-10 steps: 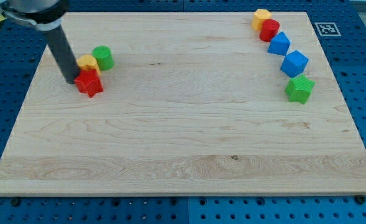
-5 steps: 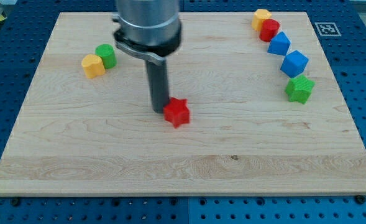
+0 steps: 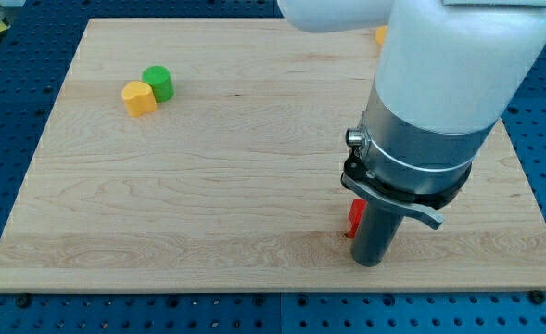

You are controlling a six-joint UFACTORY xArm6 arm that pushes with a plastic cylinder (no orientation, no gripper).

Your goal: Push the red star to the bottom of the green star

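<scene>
My tip (image 3: 369, 263) is sitting low on the counter (image 3: 208, 186), right up against the red star (image 3: 355, 217), which is peeking out on its left, probably since the green star is hiding behind the arm; there's no claw here.

A yellow block (image 3: 139, 96) touches a green cylinder (image 3: 158, 83) on the wooden board (image 3: 180, 195).

Star (image 3: 355, 218) just left of my tip (image 3: 369, 263) — touching.

Single high front view over whole board (image 3: 161, 232)
</scene>
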